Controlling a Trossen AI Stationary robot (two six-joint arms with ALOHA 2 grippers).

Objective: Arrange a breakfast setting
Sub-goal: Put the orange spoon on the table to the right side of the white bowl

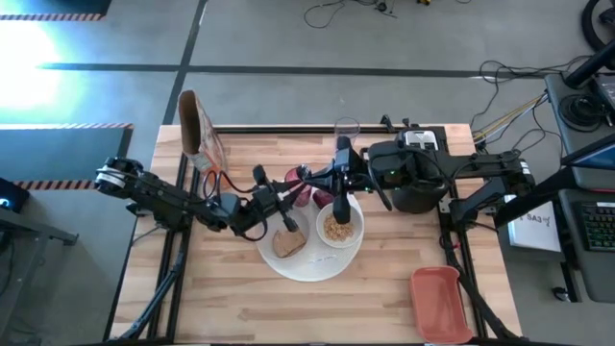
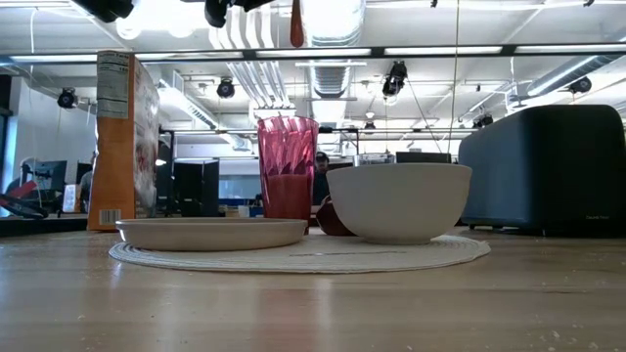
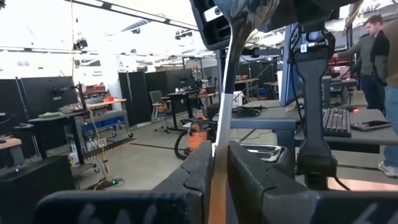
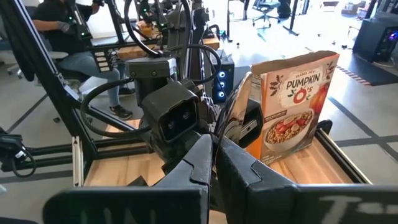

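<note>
Both grippers meet in the air above the large round white placemat (image 1: 309, 267). Between them stands a spoon (image 3: 229, 93), roughly upright, its bowl (image 4: 240, 102) uppermost. My right gripper (image 4: 214, 146) is shut on it, and my left gripper (image 3: 219, 155) is closing on its handle lower down. On the placemat rest a small plate with toast (image 1: 286, 242) and a white bowl (image 1: 338, 227) of cereal. A pink cup (image 2: 287, 166) and a small red fruit (image 2: 331, 220) stand just behind them. A clear glass (image 1: 346, 128) stands at the table's far edge. My left gripper has the spoon's handle (image 3: 219, 171) between its two fingers, which lie across it. The spoon is lifted clear and runs up from the fingers to the other gripper. My right gripper pinches the spoon's handle just below the bowl (image 4: 217, 138) between its two fingers. The bowl stands up past the fingertips, clear of everything on the table.
An orange cereal box (image 1: 197, 130) stands at the table's far left. A black toaster (image 2: 548, 166) sits at the far right, under the right arm. A red tray (image 1: 440, 303) lies at the near right corner. Bare wood shows along the near edge.
</note>
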